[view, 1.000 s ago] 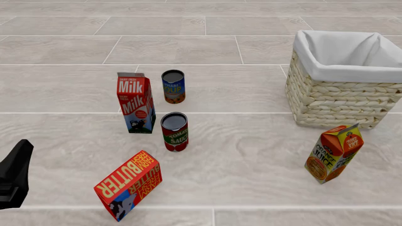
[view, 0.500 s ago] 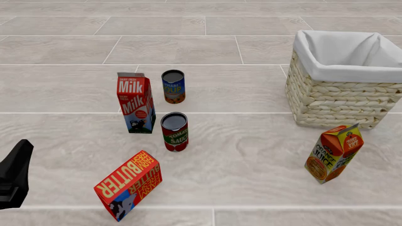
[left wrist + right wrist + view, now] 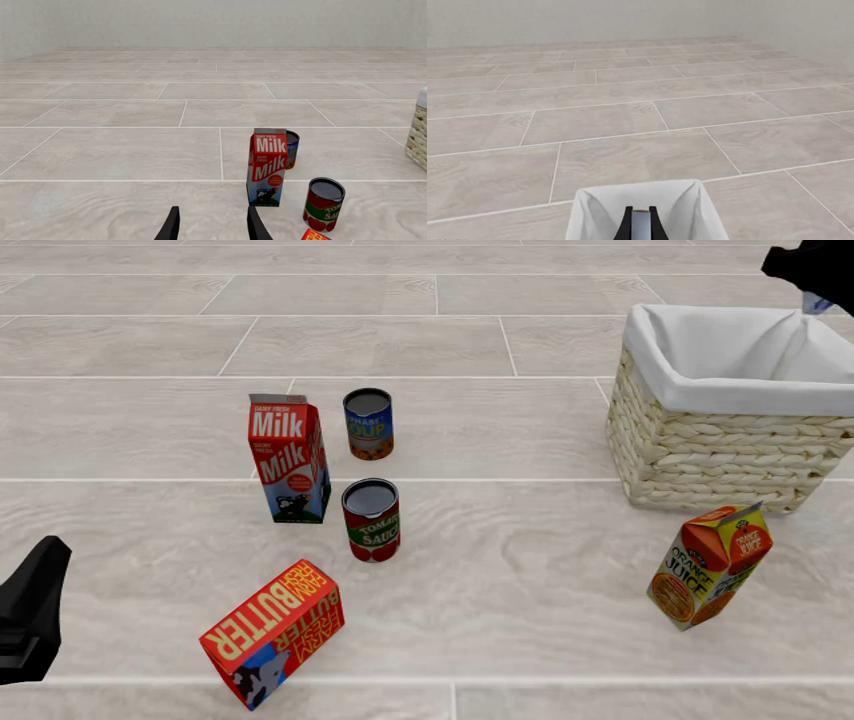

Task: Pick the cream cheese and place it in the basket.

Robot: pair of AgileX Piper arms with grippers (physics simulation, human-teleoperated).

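Observation:
A small pale object, which I take for the cream cheese (image 3: 640, 223), sits pinched between the fingers of my right gripper (image 3: 640, 227). In the front view that gripper (image 3: 809, 288) hangs at the top right over the far right corner of the basket (image 3: 721, 440), with a pale blue bit of the cream cheese (image 3: 813, 304) showing under it. The white-lined basket (image 3: 594, 215) lies directly below in the right wrist view. My left gripper (image 3: 212, 229) is open and holds nothing, low at the near left (image 3: 34, 620).
A milk carton (image 3: 288, 458), a soup can (image 3: 368, 423) and a tomato sauce can (image 3: 371, 520) stand mid-table. A butter box (image 3: 274, 632) lies tilted near the front. An orange juice carton (image 3: 710, 566) leans in front of the basket.
My right gripper has come into the front view at the top right, above the basket's far corner. The left arm and the table items have not moved.

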